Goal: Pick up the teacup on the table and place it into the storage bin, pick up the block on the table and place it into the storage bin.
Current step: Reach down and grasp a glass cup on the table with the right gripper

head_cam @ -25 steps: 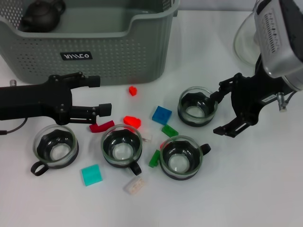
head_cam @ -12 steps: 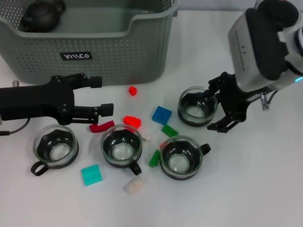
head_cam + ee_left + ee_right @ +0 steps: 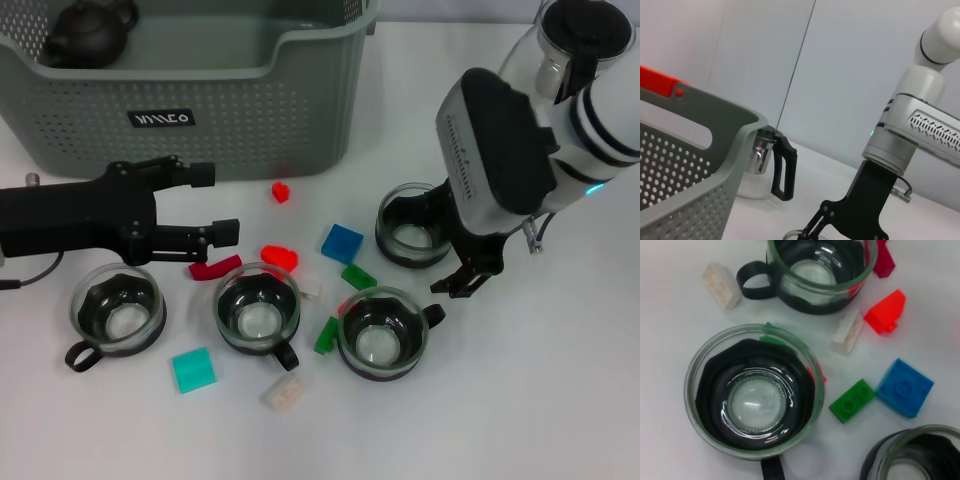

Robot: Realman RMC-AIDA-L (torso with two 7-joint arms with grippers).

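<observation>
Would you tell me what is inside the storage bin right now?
A dark teapot sits in the far left corner of the storage bin. The rest of the visible floor looks bare, but the near wall hides the floor strip just behind it.

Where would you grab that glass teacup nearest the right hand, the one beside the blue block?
Probably by its rim, from above: the teacup stands upright with an open mouth, so one finger could go inside and one outside the wall. The right hand sits at its side. The blue block lies close on the other side.
</observation>
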